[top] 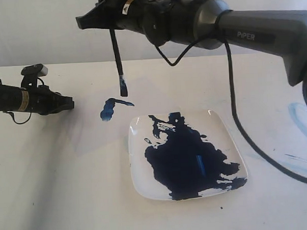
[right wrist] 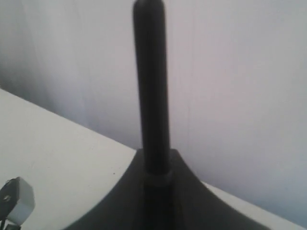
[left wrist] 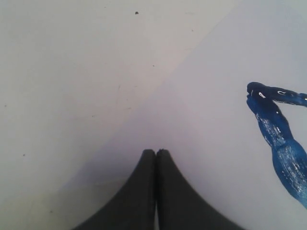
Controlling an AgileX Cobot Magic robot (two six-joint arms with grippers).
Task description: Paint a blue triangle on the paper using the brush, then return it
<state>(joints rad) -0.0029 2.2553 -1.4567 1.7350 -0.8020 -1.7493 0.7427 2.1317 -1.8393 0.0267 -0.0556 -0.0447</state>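
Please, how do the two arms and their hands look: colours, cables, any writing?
The left hand and right hand are black, with curved fingers tapering to the tips. The right arm has a grey shell with white PIPER lettering and a black cable looping below. The left arm is black, with a yellowish label.

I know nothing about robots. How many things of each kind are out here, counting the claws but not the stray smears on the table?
Brush: 1
Plate with blue paint: 1
Paper: 1
Blue painted mark on the paper: 1
Claws: 2, the left claw shut and empty, the right claw gripping the brush
Total: 6
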